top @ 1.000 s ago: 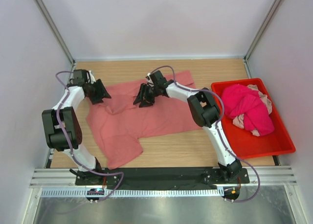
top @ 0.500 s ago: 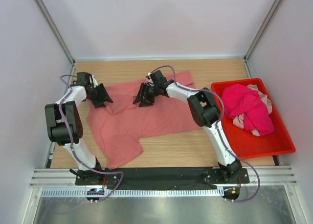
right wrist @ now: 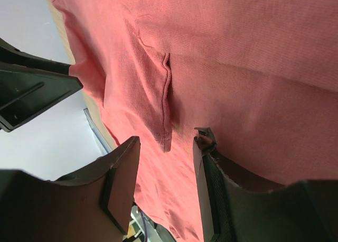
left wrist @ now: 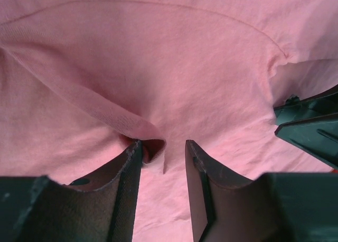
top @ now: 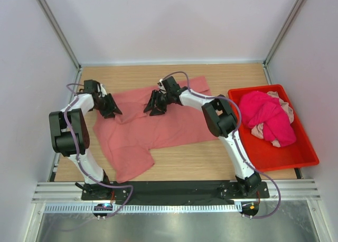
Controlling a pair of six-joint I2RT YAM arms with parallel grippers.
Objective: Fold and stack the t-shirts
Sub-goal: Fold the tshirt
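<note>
A large salmon-pink t-shirt (top: pixel 153 126) lies spread on the wooden table, with one part reaching toward the near edge. My left gripper (top: pixel 110 105) is low over its left edge, jaws open. In the left wrist view a raised fold (left wrist: pixel 134 127) of the shirt (left wrist: pixel 158 57) touches the left fingertip (left wrist: pixel 134 152), and flat cloth lies between the jaws of the gripper (left wrist: pixel 163 147). My right gripper (top: pixel 155 105) stands open on the shirt's upper middle. In the right wrist view a creased hem (right wrist: pixel 167 110) of the shirt (right wrist: pixel 253 52) lies just ahead of that gripper (right wrist: pixel 166 141). A magenta t-shirt (top: pixel 269 115) and a pale pink one (top: pixel 259 130) lie bunched in the bin.
A rigid red bin (top: pixel 296 155) stands at the table's right side. White walls and metal posts close in the table at the back and sides. Bare wood (top: pixel 211 157) shows in front of the shirt. The two grippers stand close, facing each other across the shirt.
My left gripper has moved right and slightly nearer, onto the shirt's left edge, and its jaws have narrowed. The right arm has not moved.
</note>
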